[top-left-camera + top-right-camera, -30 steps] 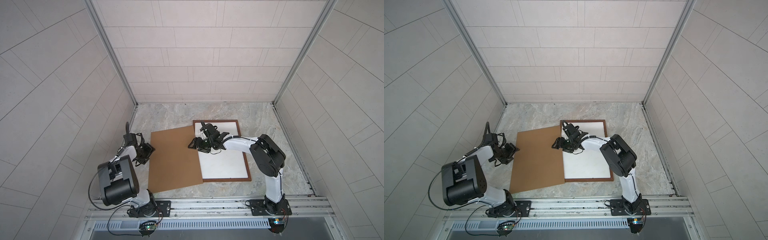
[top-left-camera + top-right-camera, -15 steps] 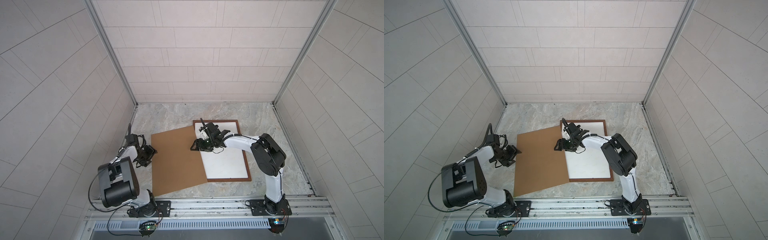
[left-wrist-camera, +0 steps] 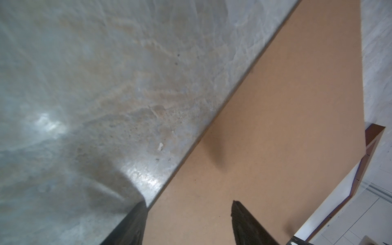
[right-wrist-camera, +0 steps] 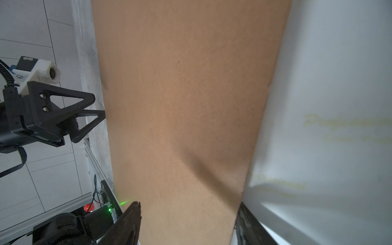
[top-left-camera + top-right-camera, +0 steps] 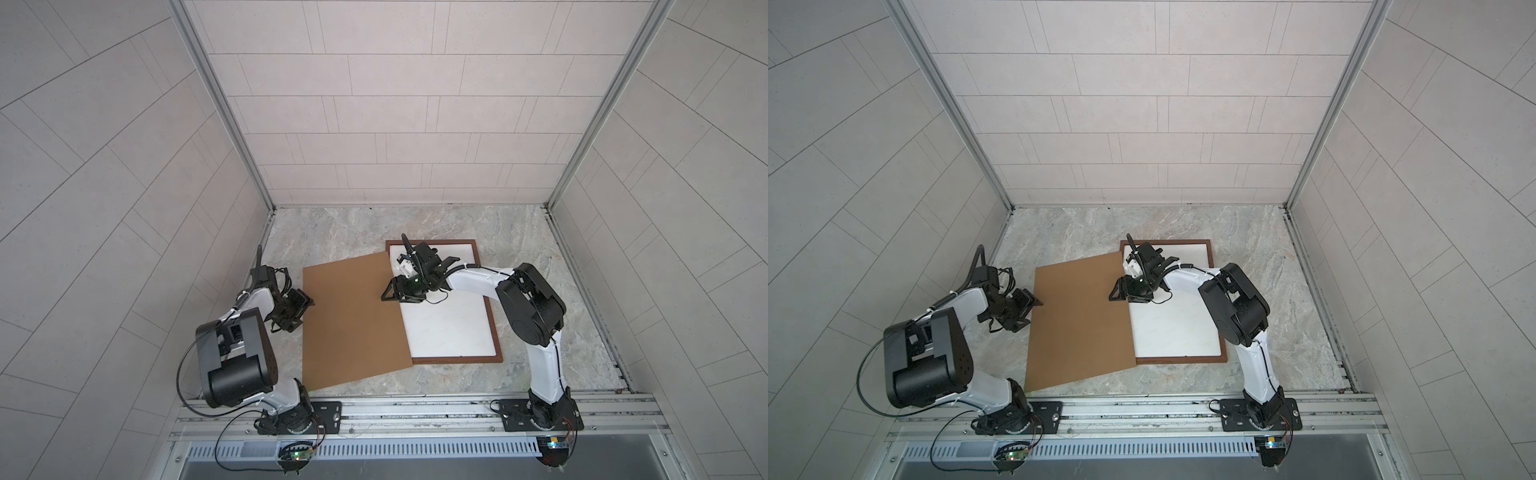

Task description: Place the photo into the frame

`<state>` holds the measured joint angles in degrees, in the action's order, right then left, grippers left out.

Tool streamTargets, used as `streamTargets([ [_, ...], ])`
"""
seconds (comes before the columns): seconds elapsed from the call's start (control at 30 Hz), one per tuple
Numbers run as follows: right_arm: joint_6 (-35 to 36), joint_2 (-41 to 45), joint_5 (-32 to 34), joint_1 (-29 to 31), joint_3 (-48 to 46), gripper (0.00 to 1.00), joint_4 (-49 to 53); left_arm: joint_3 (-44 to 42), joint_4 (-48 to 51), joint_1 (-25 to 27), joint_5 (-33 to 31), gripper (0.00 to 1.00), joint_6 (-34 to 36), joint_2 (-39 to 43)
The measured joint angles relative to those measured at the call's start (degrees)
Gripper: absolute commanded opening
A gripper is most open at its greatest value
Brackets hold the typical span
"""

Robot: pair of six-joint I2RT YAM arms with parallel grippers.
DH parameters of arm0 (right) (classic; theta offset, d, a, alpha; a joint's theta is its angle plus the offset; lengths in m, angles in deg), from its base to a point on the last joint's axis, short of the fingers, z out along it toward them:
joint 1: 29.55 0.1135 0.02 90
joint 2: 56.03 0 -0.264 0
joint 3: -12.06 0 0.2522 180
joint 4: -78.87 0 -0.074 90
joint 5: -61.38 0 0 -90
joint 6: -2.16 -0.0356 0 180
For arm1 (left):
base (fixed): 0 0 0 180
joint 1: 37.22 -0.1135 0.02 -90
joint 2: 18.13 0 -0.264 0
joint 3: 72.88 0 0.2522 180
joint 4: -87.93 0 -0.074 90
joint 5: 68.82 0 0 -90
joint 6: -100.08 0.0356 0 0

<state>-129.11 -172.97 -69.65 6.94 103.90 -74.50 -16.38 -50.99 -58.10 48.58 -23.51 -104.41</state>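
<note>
The dark-brown frame (image 5: 494,328) (image 5: 1219,311) lies flat on the right of the table. Inside it lies the photo (image 5: 453,328) (image 5: 1175,328) (image 4: 328,84), white back up with faint print. A brown backing board (image 5: 353,320) (image 5: 1079,324) (image 3: 286,116) (image 4: 180,95) lies askew, covering the frame's left side. My right gripper (image 5: 388,294) (image 5: 1115,295) (image 4: 188,204) is open across the board's right edge, one finger over the board and one over the photo. My left gripper (image 5: 305,301) (image 5: 1034,303) (image 3: 188,203) is open at the board's left edge, one finger over the table, one over the board.
The marble tabletop (image 5: 332,232) is boxed in by tiled walls (image 5: 374,124) on three sides. A metal rail (image 5: 415,415) carrying both arm bases runs along the front. The left arm's elbow (image 5: 232,357) sits close to the left wall.
My left gripper is still at the board's left edge. The board has slid slightly right over the frame. The right gripper stays at the board's right edge.
</note>
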Motion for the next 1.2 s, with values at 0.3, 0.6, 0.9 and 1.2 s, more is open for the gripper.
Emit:
streamTargets([
  [0.3,-7.4,2.1,-3.6,-0.9,-4.4,0.58,-7.2,0.1,-1.0,-0.3,0.0,0.69,0.2,-0.2],
  [0.6,-15.3,9.9,-10.2,0.1,-5.9,0.53,-20.2,-0.1,-1.0,-0.2,4.7,0.69,1.3,-0.5],
  [0.9,-17.9,10.5,-12.3,1.7,-6.4,0.35,-25.0,-0.1,0.6,0.1,10.2,0.69,2.6,0.5],
  [1.2,-14.2,8.9,-12.0,1.7,-5.0,0.29,-18.9,-0.1,1.0,0.1,11.0,0.69,3.6,0.8],
])
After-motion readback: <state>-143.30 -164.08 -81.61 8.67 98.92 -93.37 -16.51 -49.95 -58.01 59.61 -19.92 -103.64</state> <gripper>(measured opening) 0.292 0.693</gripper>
